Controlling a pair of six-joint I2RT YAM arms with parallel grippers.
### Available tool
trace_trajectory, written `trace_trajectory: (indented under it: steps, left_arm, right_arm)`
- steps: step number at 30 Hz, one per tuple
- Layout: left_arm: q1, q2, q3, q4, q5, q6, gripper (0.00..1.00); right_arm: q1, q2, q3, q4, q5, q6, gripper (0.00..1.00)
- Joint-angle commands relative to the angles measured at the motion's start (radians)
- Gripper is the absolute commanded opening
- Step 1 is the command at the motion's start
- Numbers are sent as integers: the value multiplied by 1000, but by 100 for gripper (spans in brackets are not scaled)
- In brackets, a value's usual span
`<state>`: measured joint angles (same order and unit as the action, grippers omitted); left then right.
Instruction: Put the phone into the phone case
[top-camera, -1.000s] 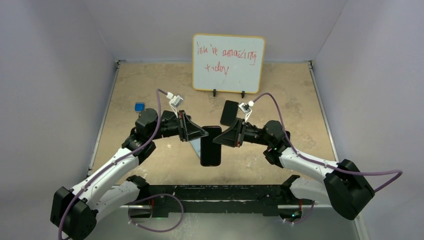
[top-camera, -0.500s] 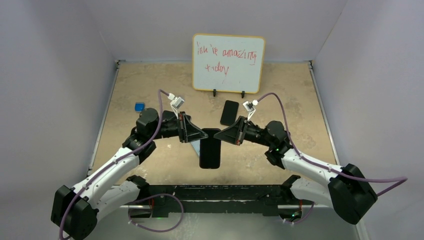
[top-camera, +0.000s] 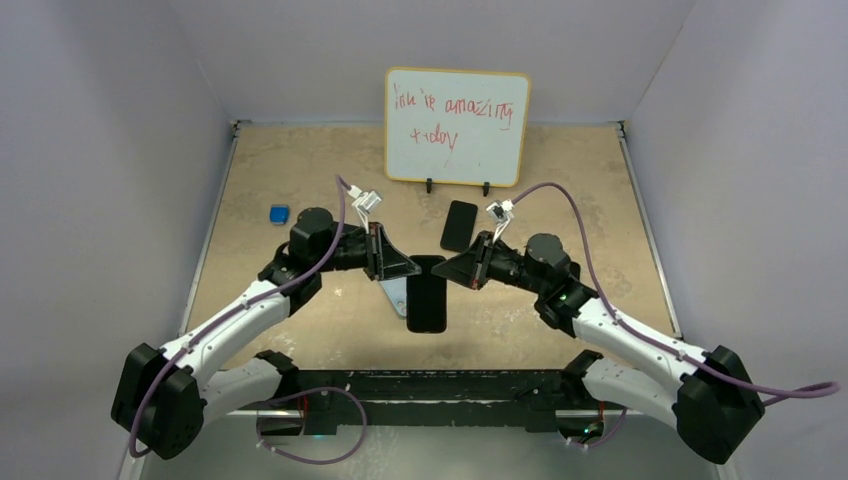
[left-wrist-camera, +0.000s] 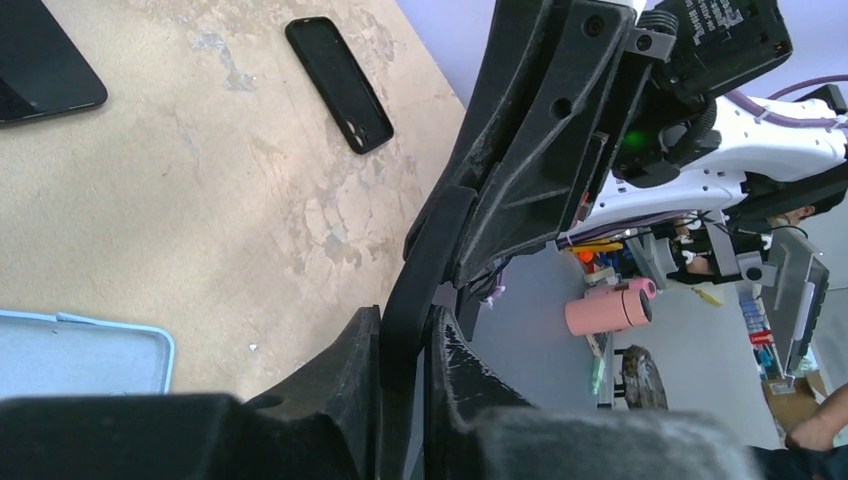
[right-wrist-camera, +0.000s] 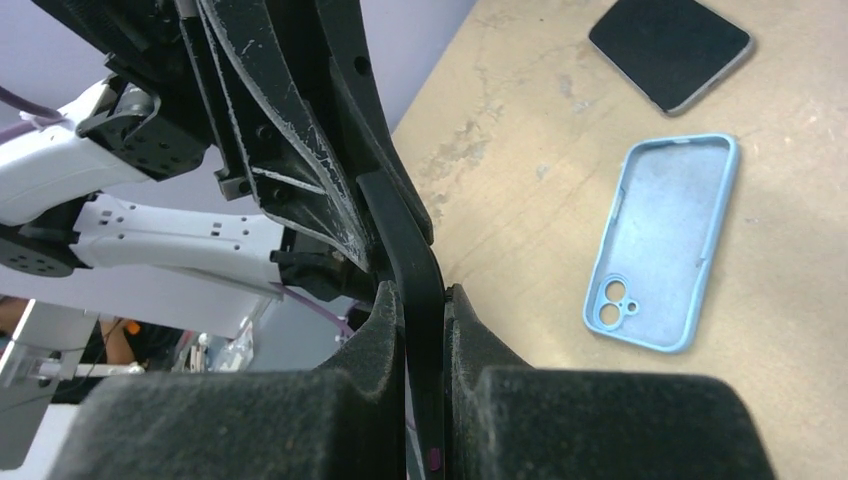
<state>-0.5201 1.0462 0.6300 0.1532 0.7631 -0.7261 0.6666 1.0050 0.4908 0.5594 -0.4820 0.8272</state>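
My left gripper (top-camera: 405, 270) and my right gripper (top-camera: 450, 272) are both squeezed tight on the phone (top-camera: 427, 300), one from each side. It hangs in the air in the middle, above the table (top-camera: 560, 180). The phone case (right-wrist-camera: 665, 240) lies flat on the table with its open side up, just under the phone and a bit to the left arm's side, and its long side runs about the same way as the phone's, from near to far. I think the phone has to go down and a little to the left to fit in, and the left arm is the nearer one.
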Motion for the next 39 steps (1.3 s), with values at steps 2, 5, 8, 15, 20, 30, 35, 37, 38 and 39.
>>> trace_trajectory:
  steps: [2,5,8,15,20,30,35,37,38,39]
  left_arm:
    - [-1,47,-6,-5,-80,20,29]
    - [-1,38,25,-88,-138,79,49]
    - [-1,17,50,-179,-209,139,72]
    - [-1,-36,132,-431,-380,319,84]
    - [0,-89,138,-522,-433,384,86]
    - [-1,-141,144,-555,-399,415,88]
    - [-1,-156,134,-547,-395,414,89]
    - [-1,-156,134,-547,-395,416,89]
    - [-1,-156,135,-547,-395,416,89]
    - [-1,-157,135,-547,-394,416,89]
  right_arm:
    - [-9,-27,59,-180,183,-23,0]
    - [-10,-13,74,-256,191,-44,0]
    - [-13,-8,81,-318,231,-54,0]
    - [-183,110,111,-441,194,-120,0]
    - [-342,200,189,-579,173,-188,0]
    - [-526,456,363,-600,72,-279,3]
    - [-570,599,436,-617,73,-324,14]
    - [-577,640,454,-618,72,-330,23]
    - [-580,659,469,-625,76,-333,27]
    - [-583,675,480,-638,87,-335,30]
